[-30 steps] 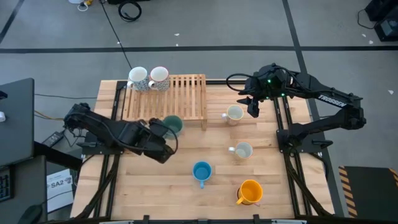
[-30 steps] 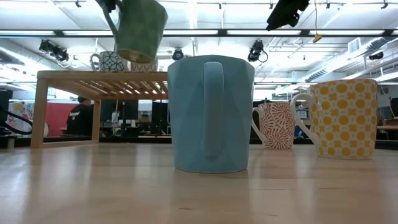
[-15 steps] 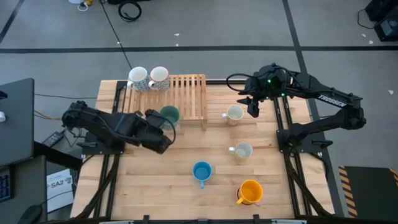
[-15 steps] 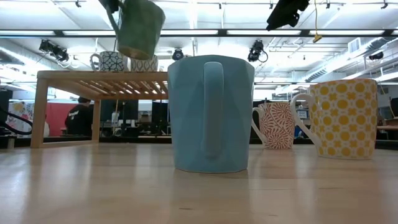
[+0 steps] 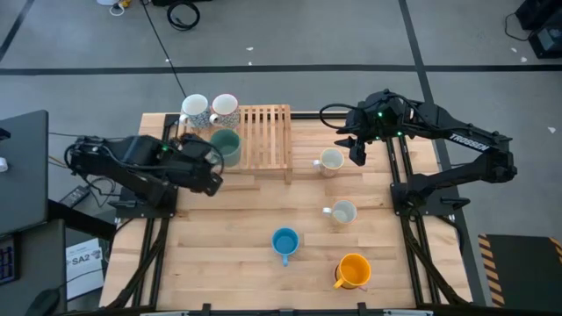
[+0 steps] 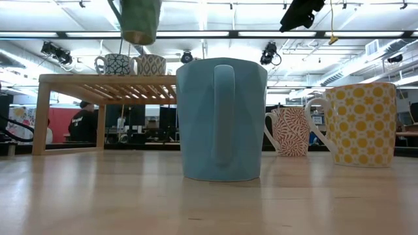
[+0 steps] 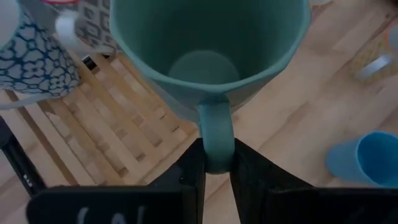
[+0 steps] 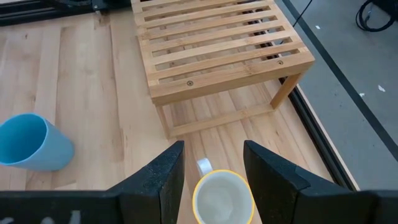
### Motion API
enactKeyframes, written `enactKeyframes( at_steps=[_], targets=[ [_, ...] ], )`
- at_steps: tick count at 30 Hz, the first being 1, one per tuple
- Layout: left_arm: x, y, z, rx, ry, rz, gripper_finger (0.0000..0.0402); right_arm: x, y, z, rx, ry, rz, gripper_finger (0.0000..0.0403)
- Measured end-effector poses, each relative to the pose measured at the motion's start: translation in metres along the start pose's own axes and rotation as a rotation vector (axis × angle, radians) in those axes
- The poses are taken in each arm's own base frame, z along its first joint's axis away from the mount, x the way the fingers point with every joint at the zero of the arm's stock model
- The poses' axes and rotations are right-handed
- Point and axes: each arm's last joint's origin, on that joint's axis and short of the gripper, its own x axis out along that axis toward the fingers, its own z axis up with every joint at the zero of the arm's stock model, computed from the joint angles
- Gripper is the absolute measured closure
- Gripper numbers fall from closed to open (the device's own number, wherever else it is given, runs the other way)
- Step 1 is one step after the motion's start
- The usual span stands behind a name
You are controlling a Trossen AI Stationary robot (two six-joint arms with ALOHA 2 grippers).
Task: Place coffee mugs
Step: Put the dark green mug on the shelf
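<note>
Wooden rack (image 5: 255,136) carries two mugs (image 5: 209,111) at ten o'clock, left hand (image 7: 216,163) clamps the green mug (image 5: 226,145) above it, four remain on the tabletop (image 5: 246,254).

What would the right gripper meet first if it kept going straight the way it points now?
Most likely the cream mug with a yellow rim: in the right wrist view it sits directly between the open fingers of the right gripper, mouth up on the wooden table. How far below it lies is unclear.

Two mugs (image 5: 209,111) stand on the rack's (image 5: 263,136) left end; four mugs (image 5: 338,212) sit on the table (image 5: 219,246) to its right.
</note>
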Motion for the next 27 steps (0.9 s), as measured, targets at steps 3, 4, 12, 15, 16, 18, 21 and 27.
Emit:
enactKeyframes(
  at_steps=[3,4,12,15,16,18,21,27],
  targets=[
    [0.001,0.010,-0.007,-0.002,0.006,0.007,0.0342,0.000,0.000,0.000,0.000,0.000,0.000,0.0233],
    [0.003,0.013,-0.011,-0.002,0.014,0.013,0.0342,0.000,0.000,0.000,0.000,0.000,0.000,0.0233],
    [0.014,0.044,-0.037,0.016,0.017,0.058,0.0342,0.000,0.000,0.000,0.000,0.000,0.000,0.0233],
    [0.014,0.057,-0.045,-0.024,0.012,0.055,0.0342,0.000,0.000,0.000,0.000,0.000,0.000,0.0233],
    [0.014,0.061,-0.048,-0.034,0.009,0.054,0.0342,0.000,0.000,0.000,0.000,0.000,0.000,0.0233],
    [0.015,0.068,-0.052,-0.041,0.002,0.053,0.0342,0.000,0.000,0.000,0.000,0.000,0.000,0.0233],
    [0.017,0.076,-0.059,-0.037,-0.008,0.063,0.0342,0.000,0.000,0.000,0.000,0.000,0.000,0.0233],
    [0.027,0.083,-0.069,-0.015,-0.018,0.104,0.0342,0.000,0.000,0.000,0.000,0.000,0.000,0.0233]
  ],
)
